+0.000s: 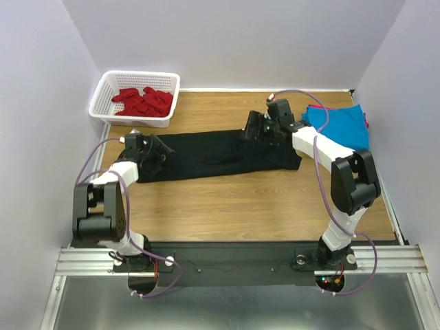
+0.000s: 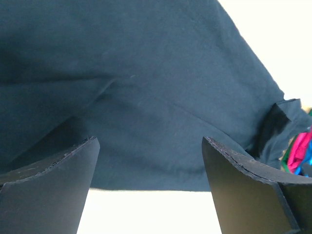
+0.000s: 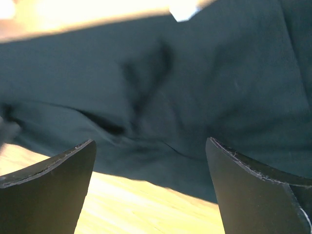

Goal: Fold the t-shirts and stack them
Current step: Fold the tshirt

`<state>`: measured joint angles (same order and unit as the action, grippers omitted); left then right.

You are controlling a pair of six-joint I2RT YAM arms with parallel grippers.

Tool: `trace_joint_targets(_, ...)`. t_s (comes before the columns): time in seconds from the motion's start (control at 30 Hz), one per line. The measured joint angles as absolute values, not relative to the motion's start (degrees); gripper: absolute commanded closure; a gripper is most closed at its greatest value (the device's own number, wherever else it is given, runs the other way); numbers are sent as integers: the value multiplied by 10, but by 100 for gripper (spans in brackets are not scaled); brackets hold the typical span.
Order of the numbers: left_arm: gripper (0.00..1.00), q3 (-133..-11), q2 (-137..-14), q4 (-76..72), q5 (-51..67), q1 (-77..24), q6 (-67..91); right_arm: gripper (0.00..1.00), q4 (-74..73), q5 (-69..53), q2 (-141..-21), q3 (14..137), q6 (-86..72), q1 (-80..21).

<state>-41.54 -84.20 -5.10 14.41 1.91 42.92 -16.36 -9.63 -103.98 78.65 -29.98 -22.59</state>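
A black t-shirt (image 1: 213, 155) lies spread in a long band across the wooden table (image 1: 240, 199), with one gripper poised at each end of it. The left gripper (image 1: 159, 152) sits over the shirt's left end. In its wrist view the two dark fingers (image 2: 48, 180) stand wide apart, and the black cloth (image 2: 146, 87) fills the frame ahead of and between them. A hem edge runs just in front of the fingertips, and pale tabletop shows below it.

The right gripper (image 1: 256, 127) hangs at the shirt's far edge near its right end. Its fingers (image 3: 53, 180) are likewise spread, with rumpled black fabric (image 3: 195, 97) directly ahead and wood grain showing between the tips. Neither gripper pinches any cloth between its fingers. Whether the tips touch the shirt cannot be told.

Behind and to the outside of the right gripper's fingers, a turquoise-blue t-shirt (image 1: 344, 124) rests on the table's back right corner, apart from the black one. A sliver of pink-red cloth (image 1: 366, 124) peeks out at its edge. Well beyond the left gripper's fingers, at the back left corner, a white lattice basket (image 1: 103, 96) holds a loose heap of red t-shirts (image 1: 143, 101), all inside its walls.
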Motion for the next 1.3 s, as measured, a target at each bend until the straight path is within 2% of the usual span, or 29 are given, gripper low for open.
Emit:
trace_joint_targets(0.23,2,-515,-957,-49,105,7,424,0,-175,-72,-1036,685,-303,-226)
trace_joint_targets(0.53,2,-632,-1039,4,20,46,392,0,-172,-38,-1036,662,-305,-221)
trace_joint_targets(0.83,2,-666,-1035,43,-10,72,386,0,-174,-27,-1026,654,-304,-208)
trace_joint_targets(1.03,1,-634,-947,48,-3,66,391,0,-176,-14,-985,654,-295,-206)
trace_joint_targets(1.17,1,-607,-877,34,-4,38,390,0,-176,11,-963,654,-293,-206)
trace_joint_targets(1.3,2,-604,-880,14,2,-11,387,0,-175,24,-969,655,-296,-206)
